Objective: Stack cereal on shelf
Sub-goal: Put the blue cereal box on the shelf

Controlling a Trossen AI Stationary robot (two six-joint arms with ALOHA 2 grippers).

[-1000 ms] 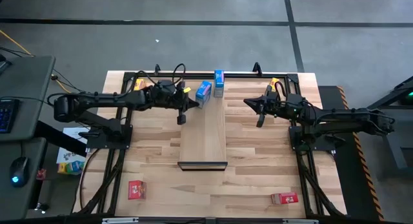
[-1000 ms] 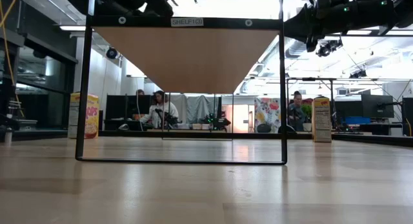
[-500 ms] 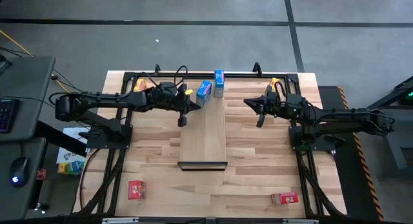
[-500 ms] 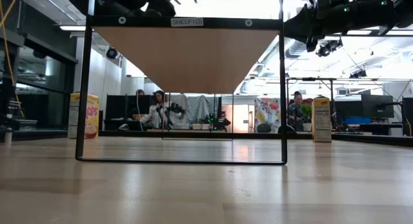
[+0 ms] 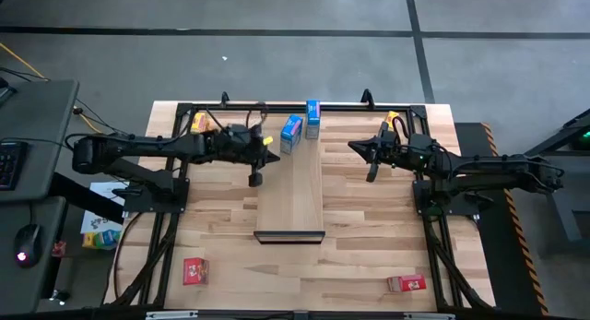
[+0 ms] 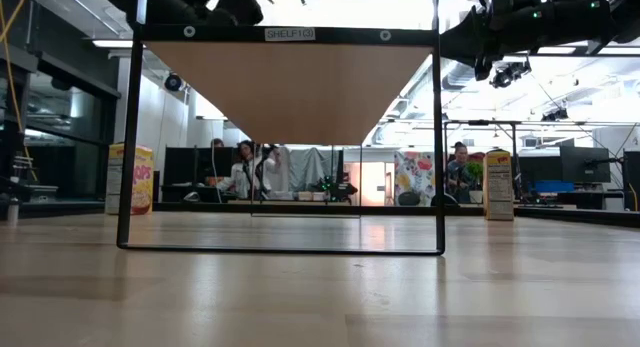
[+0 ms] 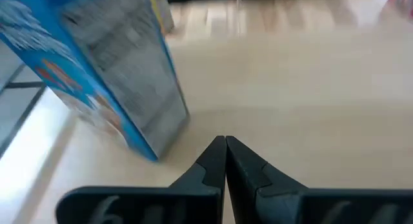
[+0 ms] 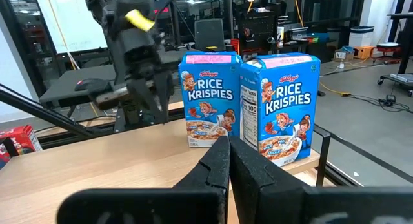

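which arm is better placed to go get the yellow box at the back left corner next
Left, probably. The left gripper, shut and empty, hangs over the left part of the shelf, on the same side as the yellow box. The right gripper, also shut, sits across the shelf.

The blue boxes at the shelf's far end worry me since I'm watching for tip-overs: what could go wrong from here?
1. The left pincer, shut and empty, sits close beside the nearer blue box; a careless swing could knock it off the shelf.
2. The two blue boxes stand nearly touching, so one toppling may take the other blue box down.
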